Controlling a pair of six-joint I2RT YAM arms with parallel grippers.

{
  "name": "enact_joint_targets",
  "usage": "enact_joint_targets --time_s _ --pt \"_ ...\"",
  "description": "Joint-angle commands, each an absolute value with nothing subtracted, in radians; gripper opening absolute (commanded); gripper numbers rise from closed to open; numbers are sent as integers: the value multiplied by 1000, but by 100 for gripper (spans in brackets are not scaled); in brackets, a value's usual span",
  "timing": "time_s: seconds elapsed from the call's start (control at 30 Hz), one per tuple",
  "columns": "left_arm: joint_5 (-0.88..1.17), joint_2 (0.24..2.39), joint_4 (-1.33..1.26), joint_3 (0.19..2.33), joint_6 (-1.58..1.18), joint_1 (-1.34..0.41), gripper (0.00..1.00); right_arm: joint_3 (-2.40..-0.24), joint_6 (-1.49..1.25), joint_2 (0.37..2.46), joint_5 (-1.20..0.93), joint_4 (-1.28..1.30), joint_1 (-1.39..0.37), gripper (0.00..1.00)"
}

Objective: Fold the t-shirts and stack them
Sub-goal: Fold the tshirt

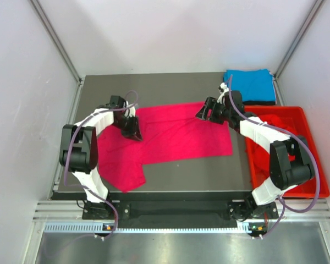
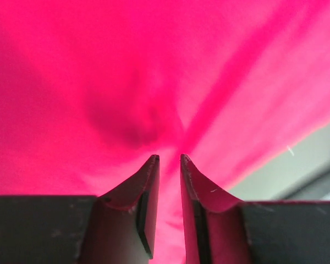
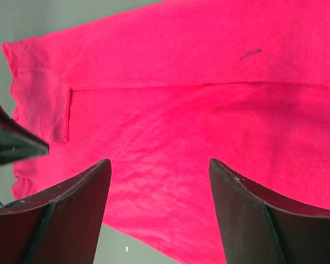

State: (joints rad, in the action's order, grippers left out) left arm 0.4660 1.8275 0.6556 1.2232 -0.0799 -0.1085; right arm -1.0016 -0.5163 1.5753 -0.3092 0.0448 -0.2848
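On bench: bright pink-magenta cotton short-sleeved tee [image 1: 176,137] spread across the middle of the dark flat bench [image 1: 198,176], long side running L–R. One lobe trails toward the near-left corner and ends close to the edge.
Fabric: lies mostly flat w/ soft wrinkles. Right wrist view shows a straight stitched seam, a sleeve-like flap at one end and a small dark mark.
Left pincer [image 1: 133,133]: down on the tee's left part. Wrist view shows fingers [image 2: 146,187] nearly together, empty over the pink cloth, w/ creases fanning out from the tips.
Right pincer [image 1: 204,114]: at the tee's far-right edge, fingers [image 3: 71,209] spread wide, nothing between them, pink cloth beneath.
Far-right corner: sky-blue cotton tee [image 1: 250,85], folded into a neat rectangle, apart from the pink one.
Right side: rigid red plastic crate [image 1: 318,176] beside the bench, w/ crumpled red cotton tees [image 1: 275,122] inside. Can't tell how many.
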Motion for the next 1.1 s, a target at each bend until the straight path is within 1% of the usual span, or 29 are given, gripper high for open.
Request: enact_joint_targets --time_s 0.0,0.03,0.13,0.17,0.33,0.4,0.57,0.6,0.63,0.73,0.8,0.87,0.97,1.07 --pt "652 1732 629 1178 -97 -124 28 -1002 -502 1566 -321 8 -279 72" --pt "656 1724 637 1175 -97 -124 29 -1003 -503 1568 -324 8 -281 72" --pt "545 1681 637 1180 -116 -121 29 -1006 -506 1577 -334 8 -281 72" --pt "450 1678 627 1181 -129 -121 31 -1006 -506 1585 -337 8 -282 72" --pt "277 1715 588 1221 -193 -114 32 -988 -515 1595 -344 6 -287 72" --pt "160 1735 586 1255 -218 -95 32 -986 -508 1609 -344 11 -288 72" --pt "140 1799 528 1344 -258 63 34 -1063 -482 1678 -298 51 -269 72" --pt "144 1813 517 1377 -273 81 34 -1083 -477 1693 -293 51 -255 71" --pt "190 1847 512 1397 -279 116 34 -1135 -471 1733 -276 66 -247 71" --pt "254 1941 482 1479 -299 149 34 -1242 -460 1822 -249 115 -206 68" --pt "262 2027 509 1558 -298 152 34 -1296 -469 1864 -244 120 -172 63" --pt "226 2080 549 1621 -302 155 33 -1322 -469 1917 -236 120 -144 59" --pt "152 2131 554 1626 -330 178 32 -1383 -456 2000 -216 146 -117 52" --pt "69 2161 545 1624 -356 207 32 -1446 -454 2077 -177 205 -97 49"
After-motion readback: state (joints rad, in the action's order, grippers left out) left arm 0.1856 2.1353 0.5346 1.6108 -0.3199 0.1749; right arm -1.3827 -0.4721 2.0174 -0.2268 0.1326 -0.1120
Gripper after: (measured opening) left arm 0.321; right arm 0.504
